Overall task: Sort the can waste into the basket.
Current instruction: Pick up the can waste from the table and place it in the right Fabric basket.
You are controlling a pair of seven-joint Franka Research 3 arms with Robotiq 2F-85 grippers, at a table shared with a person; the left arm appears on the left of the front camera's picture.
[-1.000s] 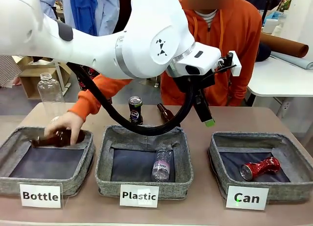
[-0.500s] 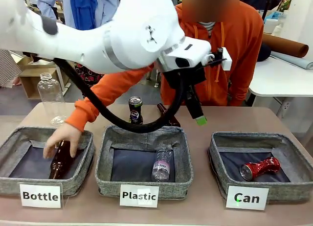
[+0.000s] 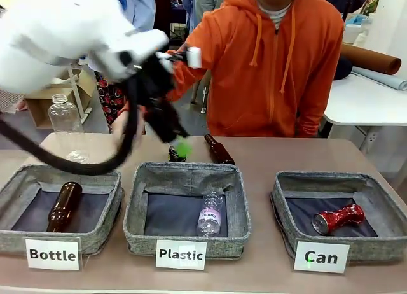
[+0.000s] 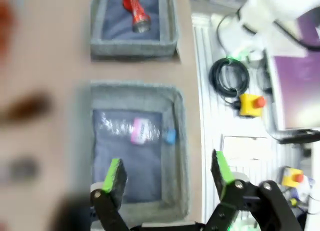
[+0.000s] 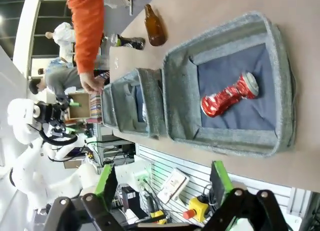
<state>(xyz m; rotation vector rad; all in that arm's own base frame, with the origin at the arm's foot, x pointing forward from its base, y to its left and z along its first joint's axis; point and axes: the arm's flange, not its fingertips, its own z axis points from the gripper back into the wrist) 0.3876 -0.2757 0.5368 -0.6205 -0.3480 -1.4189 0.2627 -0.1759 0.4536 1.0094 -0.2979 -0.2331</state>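
**Front, left wrist and right wrist views.** In the left wrist view, your left gripper [image 4: 167, 172] rises from the bottom edge. Its green pads [image 4: 114, 174] are set wide apart with nothing between them. Beneath it, at centre frame, lies the Plastic basket [image 4: 181, 141] with a clear plastic bottle [image 4: 142, 131] inside.

In the front view, that arm is motion-blurred in the upper left of the frame. One green pad reaches down to the middle, just above that basket's far rim. The black-blue can [image 3: 172, 156] stands on the table there, partly covered by the pad and outside every basket. A brown bottle [image 3: 219, 149] lies just to its right.

The red can [image 3: 337, 218] lies on its side inside the Can basket [image 3: 375, 243], at the lower right of the front frame. A second brown bottle [image 3: 63, 206] lies in the Bottle basket [image 3: 98, 237] at the lower left, and an upright clear bottle [image 3: 63, 119] stands behind it.

In the right wrist view, your right gripper [image 5: 162, 181] sits at the bottom edge, jaws wide and holding nothing. It looks onto the Can basket and its red can. A person in an orange hoodie [image 3: 280, 71] stands at the top centre of the front view.
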